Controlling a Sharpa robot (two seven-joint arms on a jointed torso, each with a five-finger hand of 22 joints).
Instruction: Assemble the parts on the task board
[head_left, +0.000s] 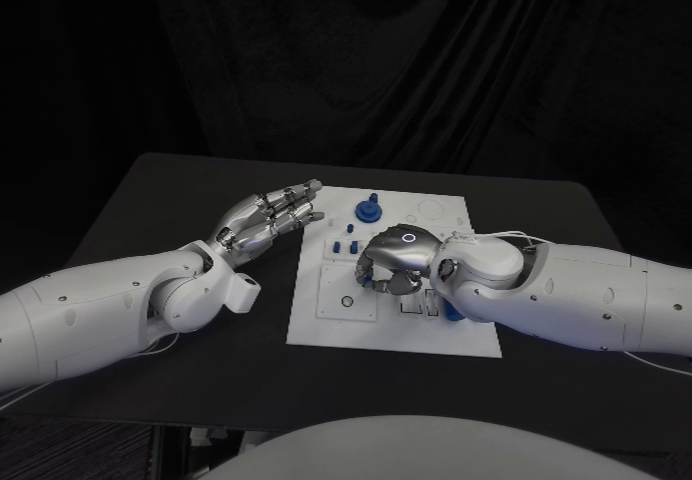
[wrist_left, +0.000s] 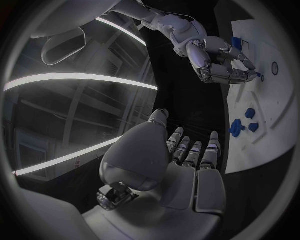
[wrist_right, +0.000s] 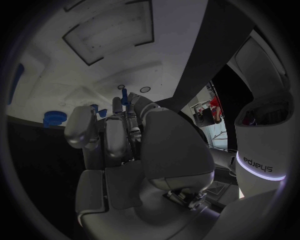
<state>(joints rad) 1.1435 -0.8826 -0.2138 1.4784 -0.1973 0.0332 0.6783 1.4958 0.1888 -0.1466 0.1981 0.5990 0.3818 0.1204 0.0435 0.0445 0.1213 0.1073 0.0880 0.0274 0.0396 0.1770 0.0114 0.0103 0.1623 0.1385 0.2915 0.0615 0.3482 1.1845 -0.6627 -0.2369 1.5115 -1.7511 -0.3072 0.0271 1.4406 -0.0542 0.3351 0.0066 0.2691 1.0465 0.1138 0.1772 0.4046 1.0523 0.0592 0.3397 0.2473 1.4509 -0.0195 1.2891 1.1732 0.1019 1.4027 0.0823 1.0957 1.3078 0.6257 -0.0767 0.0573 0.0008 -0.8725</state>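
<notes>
While curled over the task board (head_left: 325, 310), right hand (head_left: 392, 262) hides its grasp: cannot tell. Left hand (head_left: 270, 222) hovers beside, fingers apart, empty.

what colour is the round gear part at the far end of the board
Blue; the gear part shows best in the head view, on the white task board.

Table: black table (head_left: 173, 200), matte top, far corners rounded.
Backdrop: black curtain (head_left: 433, 80) behind the table, hanging in vertical folds, dark from edge to edge.
Floor: dark strip (head_left: 87, 440) below the table's near edge, detail too dim to tell.
Ceiling: left wrist view shows long bright light strips (wrist_left: 75, 80) running across dark beams.
Room side: right wrist view shows a lit patch of room (wrist_right: 209, 112) past a dark upright edge; contents too small to tell.
</notes>
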